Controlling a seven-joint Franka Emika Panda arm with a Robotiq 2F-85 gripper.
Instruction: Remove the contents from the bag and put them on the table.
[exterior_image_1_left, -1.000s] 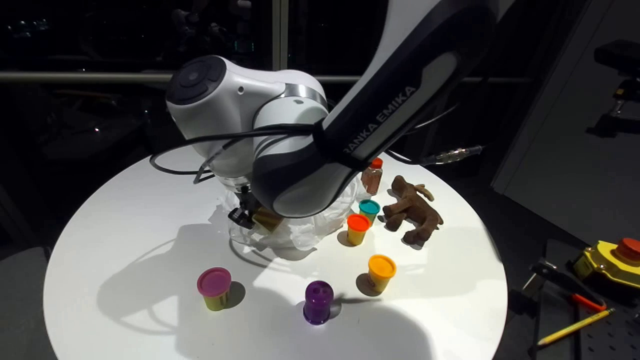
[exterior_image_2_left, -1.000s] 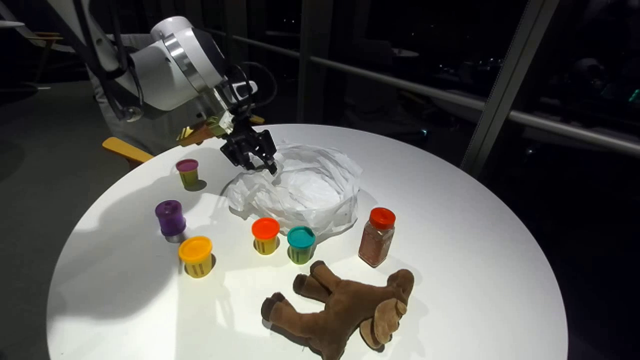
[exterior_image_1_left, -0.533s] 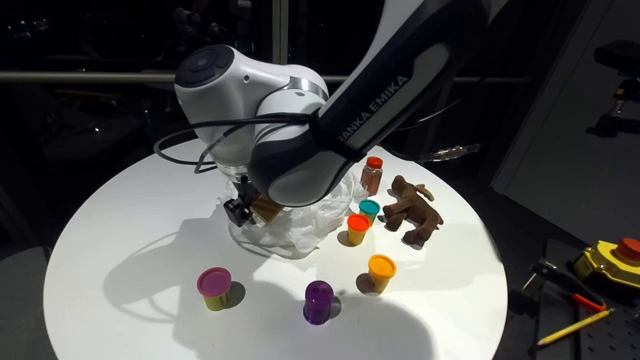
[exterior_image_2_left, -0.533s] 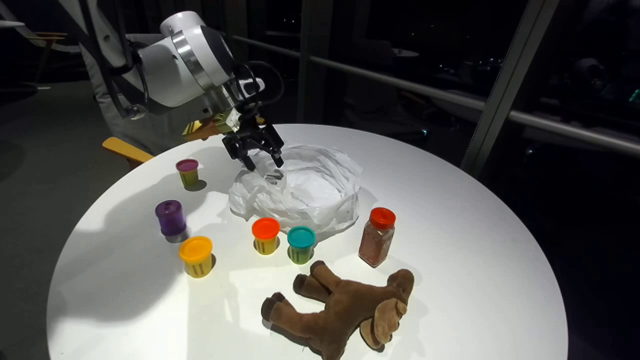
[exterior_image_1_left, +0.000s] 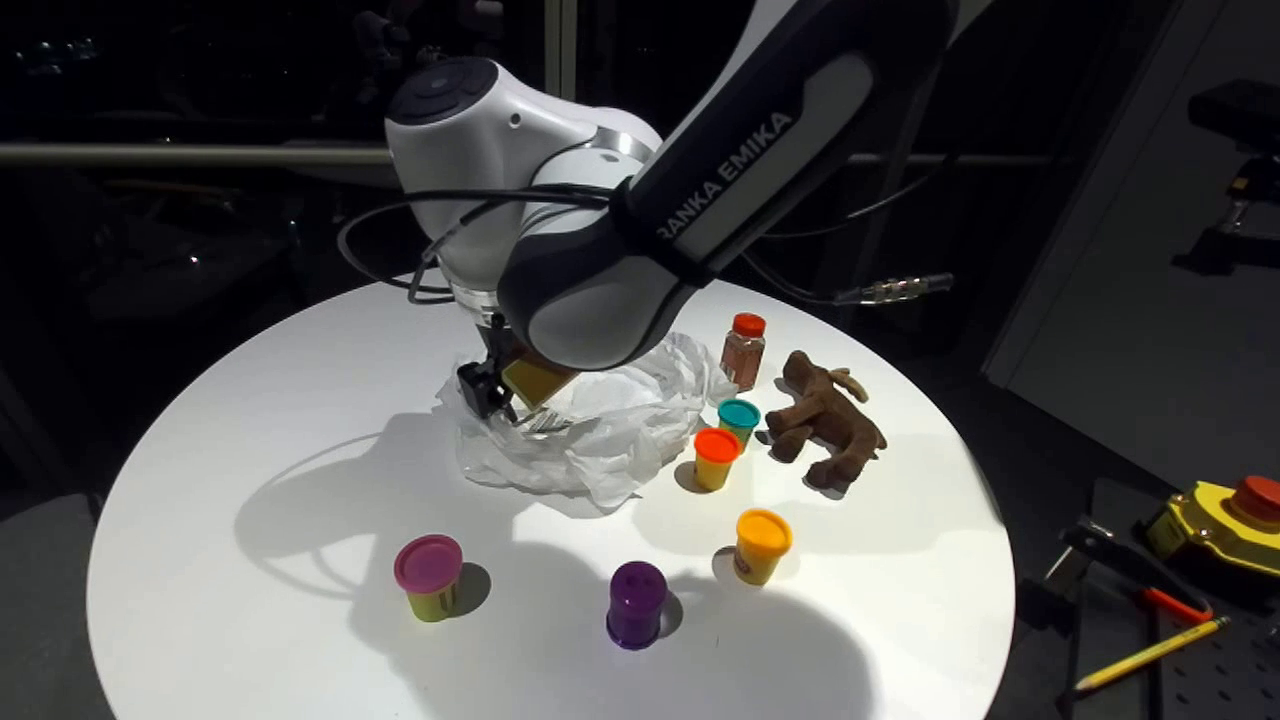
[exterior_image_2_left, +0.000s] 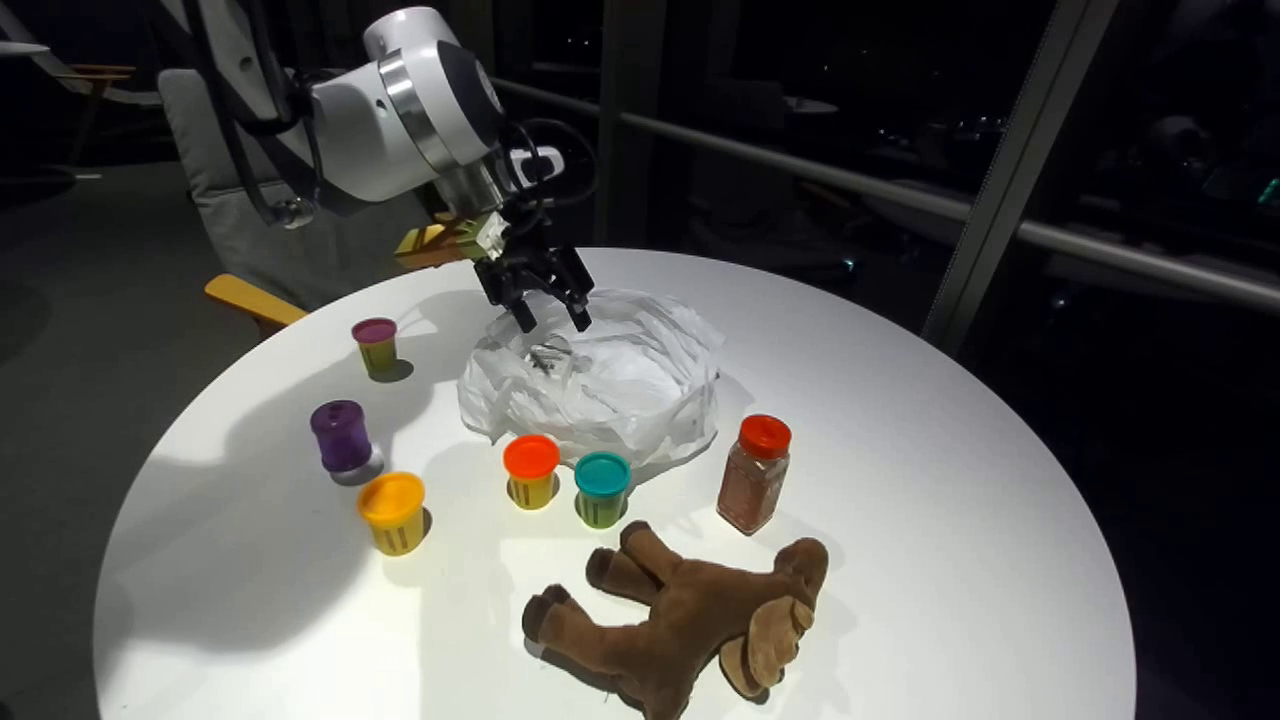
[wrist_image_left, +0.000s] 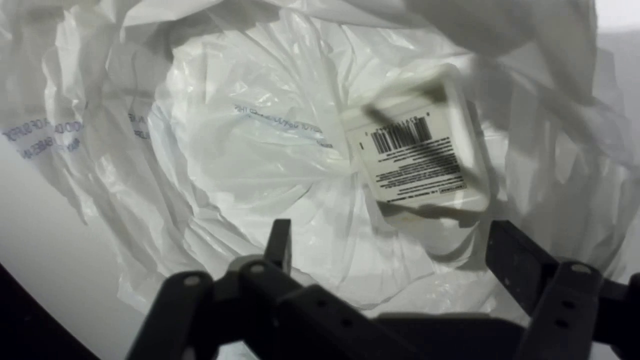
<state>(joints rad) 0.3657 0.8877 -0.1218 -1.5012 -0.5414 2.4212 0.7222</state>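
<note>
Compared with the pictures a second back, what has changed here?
In an exterior view, the open gripper has moved up and rightward above the bag, bringing the labelled item inside into sight. Nothing was visibly grasped or released. The four lidded tubs, purple container, red-lidded bottle and plush animal stayed put.

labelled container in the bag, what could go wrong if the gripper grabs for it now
The open gripper could pinch the loose, crumpled bag around the labelled container and drag both along. A dragged bag might then topple the red-orange-lidded tub or teal-lidded tub, which stand close beside it.
</note>
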